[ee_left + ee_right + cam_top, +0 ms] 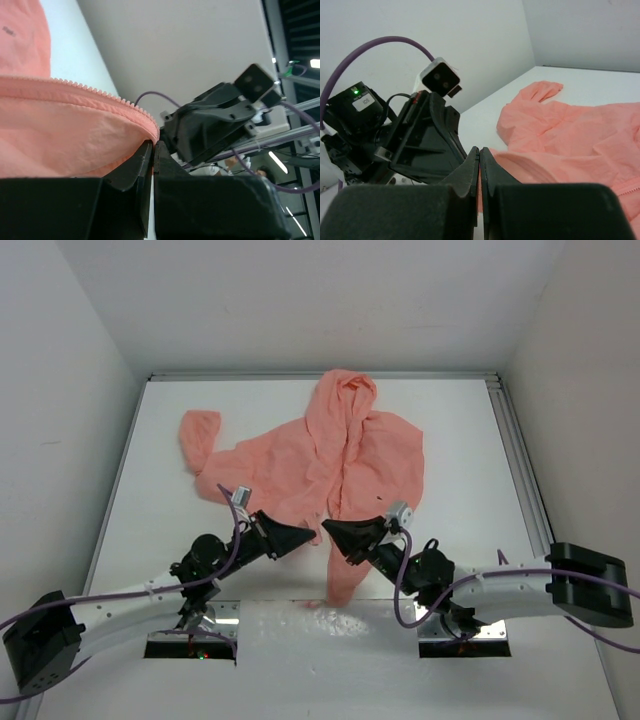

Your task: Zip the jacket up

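The salmon-pink jacket (345,455) lies spread on the white table, hood at the far end, one sleeve out to the left. A tiny dark mark (379,499) sits on its right front panel. My left gripper (308,538) is shut at the jacket's bottom hem; in the left wrist view it (154,145) pinches the end of the zipper edge (100,92). My right gripper (327,527) is shut right beside it, tips almost touching. In the right wrist view pink fabric (570,145) lies behind its jaws. A strip of jacket (345,575) trails toward the near edge.
The white table (180,530) is walled on three sides. A metal rail (520,470) runs along its right side. Two dark openings sit by the arm bases at the near edge (190,645). Each wrist view shows the other gripper's black body close ahead (215,125).
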